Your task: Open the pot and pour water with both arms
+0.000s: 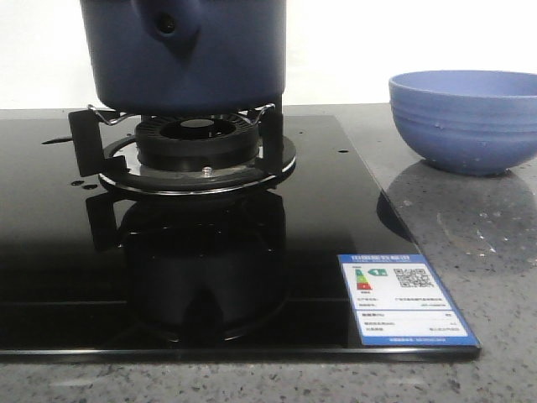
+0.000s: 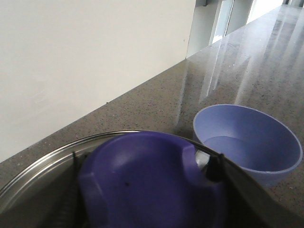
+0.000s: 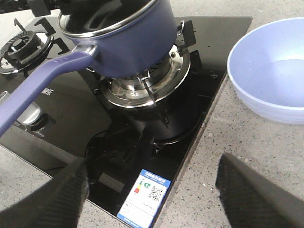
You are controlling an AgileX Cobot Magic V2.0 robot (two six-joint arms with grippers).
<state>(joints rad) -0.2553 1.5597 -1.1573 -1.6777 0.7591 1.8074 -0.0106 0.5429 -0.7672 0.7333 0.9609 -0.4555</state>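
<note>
The dark navy pot (image 1: 189, 59) sits on the burner's supports, its long handle (image 3: 42, 80) pointing toward the front left. My left gripper (image 2: 147, 190) is shut on the purple knob (image 2: 142, 175) of the steel-rimmed glass lid (image 2: 42, 166). I cannot tell whether the lid is lifted off the pot. My right gripper (image 3: 154, 192) is open and empty over the stove's front right corner, well short of the pot (image 3: 128, 42). Clear water (image 3: 280, 76) lies in the light-blue bowl (image 3: 266, 90). Neither gripper shows in the front view.
The light-blue ribbed bowl (image 1: 466, 122) stands on the grey counter right of the black glass stove (image 1: 319, 218). Droplets (image 1: 80, 183) lie on the glass left of the burner (image 1: 197, 143). A blue-and-white label (image 1: 403, 298) marks the stove's front right corner. A second burner (image 3: 19, 45) sits further left.
</note>
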